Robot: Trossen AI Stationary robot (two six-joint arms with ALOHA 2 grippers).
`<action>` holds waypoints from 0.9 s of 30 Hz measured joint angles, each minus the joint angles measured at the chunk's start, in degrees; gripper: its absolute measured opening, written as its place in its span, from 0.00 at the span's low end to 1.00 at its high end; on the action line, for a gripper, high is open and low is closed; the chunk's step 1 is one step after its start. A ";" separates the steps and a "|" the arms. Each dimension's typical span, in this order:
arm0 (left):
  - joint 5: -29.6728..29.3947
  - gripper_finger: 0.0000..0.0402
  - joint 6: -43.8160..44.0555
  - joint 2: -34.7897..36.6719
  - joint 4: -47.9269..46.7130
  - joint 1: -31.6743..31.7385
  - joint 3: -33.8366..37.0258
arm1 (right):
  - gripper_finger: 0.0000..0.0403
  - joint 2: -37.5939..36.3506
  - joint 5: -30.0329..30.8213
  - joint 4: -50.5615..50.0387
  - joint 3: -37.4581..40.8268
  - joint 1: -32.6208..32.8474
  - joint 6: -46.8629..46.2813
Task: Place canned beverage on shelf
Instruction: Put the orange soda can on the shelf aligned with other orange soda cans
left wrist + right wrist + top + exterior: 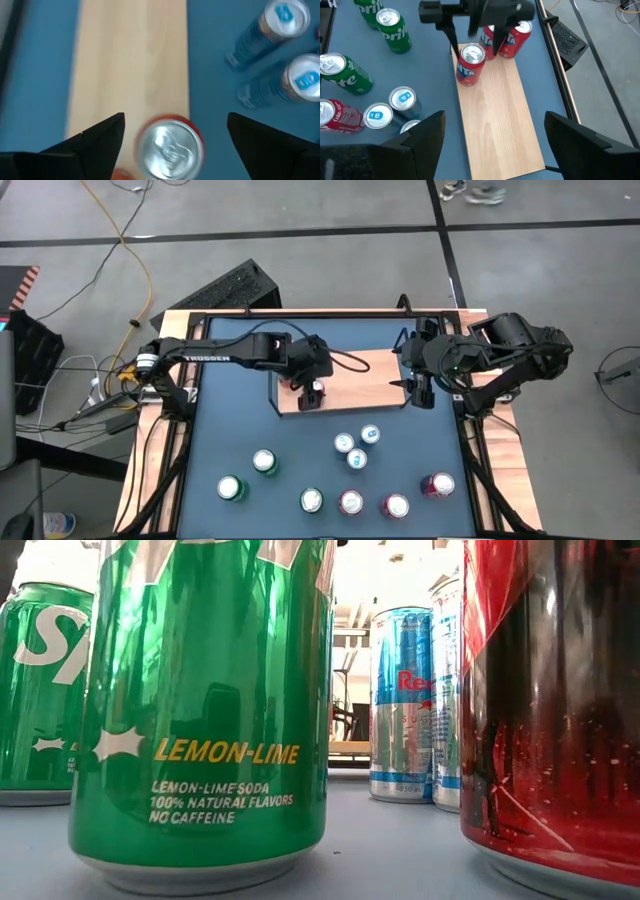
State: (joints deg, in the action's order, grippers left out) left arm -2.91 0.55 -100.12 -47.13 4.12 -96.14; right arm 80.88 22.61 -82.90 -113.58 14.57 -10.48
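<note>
The left gripper (472, 37) hangs spread around an orange can (470, 65) standing at the shelf's (500, 120) left end — near its front edge. Only the right wrist view shows two more cans (515, 37) behind it; the right gripper (418, 392) waits spread over the bare right end.

- Shelf (495, 110): pale wood, smooth, matt.
- Tabletop (240, 435): dark blue, matt, edged in light wood.
- Cans (205, 710): glossy metal, bright silver tops.
- Left gripper (472, 47): black, matt plastic look.
</note>
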 joint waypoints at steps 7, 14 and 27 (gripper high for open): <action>-1.07 0.89 -3.56 -0.28 -1.64 -0.22 -0.16 | 0.81 0.00 0.00 -0.19 0.00 0.00 0.39; 0.49 0.89 -9.23 -0.31 -2.24 -0.31 2.61 | 0.81 0.00 0.00 -1.17 0.00 0.00 0.38; 1.63 0.89 -9.24 -0.31 0.82 -0.26 9.42 | 0.81 0.00 0.00 -1.61 0.00 -0.02 0.37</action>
State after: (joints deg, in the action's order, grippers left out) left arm -1.28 -8.69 -100.42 -46.32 3.86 -86.72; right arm 80.88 22.61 -84.51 -113.58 14.55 -10.11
